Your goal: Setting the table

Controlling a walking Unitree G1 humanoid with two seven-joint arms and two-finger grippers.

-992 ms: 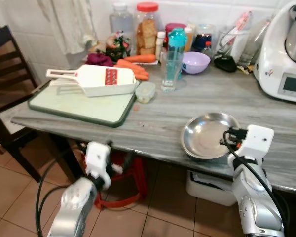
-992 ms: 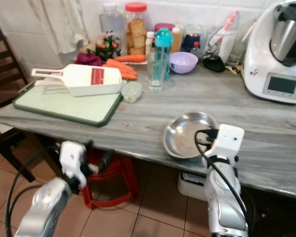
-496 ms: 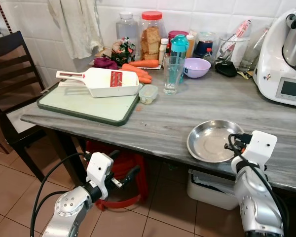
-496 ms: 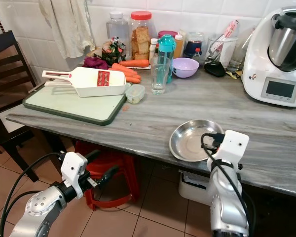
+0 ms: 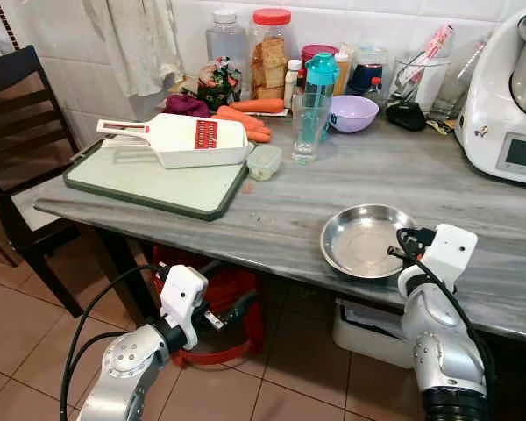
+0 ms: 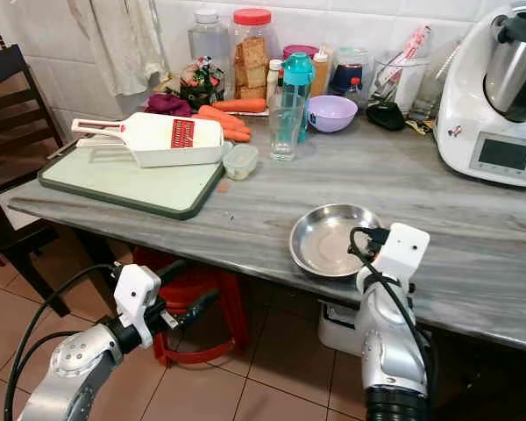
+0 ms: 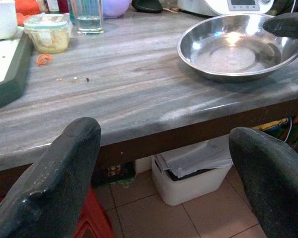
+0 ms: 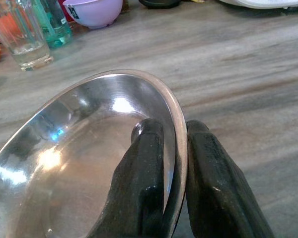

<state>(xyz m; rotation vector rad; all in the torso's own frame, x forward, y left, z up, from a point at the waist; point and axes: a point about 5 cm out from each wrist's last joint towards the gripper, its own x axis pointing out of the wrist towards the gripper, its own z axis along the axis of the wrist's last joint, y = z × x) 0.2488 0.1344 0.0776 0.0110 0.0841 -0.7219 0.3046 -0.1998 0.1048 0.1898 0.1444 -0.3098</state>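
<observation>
Steel plate (image 5: 365, 241) sits near the front edge of the grey marbled counter (image 5: 289, 206), and the right gripper (image 8: 175, 148) is clamped on its rim — one black finger inside the dish, the other outside, the thin metal lip pinched between them. The right arm rises from below the counter edge, silver forearm upright and its white wrist block tipped toward the plate's right side.

On the other side, the left gripper (image 5: 232, 294) is held just off the counter's front edge, in front of a red stool (image 5: 212, 294). Its arm is bent at the elbow, forearm angled up and forward, and the two black fingers (image 7: 54, 183) are spread wide with nothing between them (the wrist view looks straight through the gap at the counter's edge and the plate beyond).

Farther back on the counter lies a green-rimmed cutting board (image 5: 149, 175) with a white slicer (image 5: 188, 140) resting across it. Just beside the board's right corner is a small lidded container (image 5: 265, 161), and behind that a clear drinking glass (image 5: 306, 127) stands in front of a teal bottle (image 5: 321, 83). Carrots (image 5: 245, 123) lie behind the slicer; a lilac bowl (image 5: 351, 112) sits to the right of the bottle, with jars (image 5: 269, 53) lined against the tiled wall. A white kitchen machine (image 5: 508, 96) occupies the counter's far right, well apart from the plate. A dark wooden chair (image 5: 22, 149) stands at the left end, and a white bin (image 5: 368, 329) sits on the tiled floor under the counter.
</observation>
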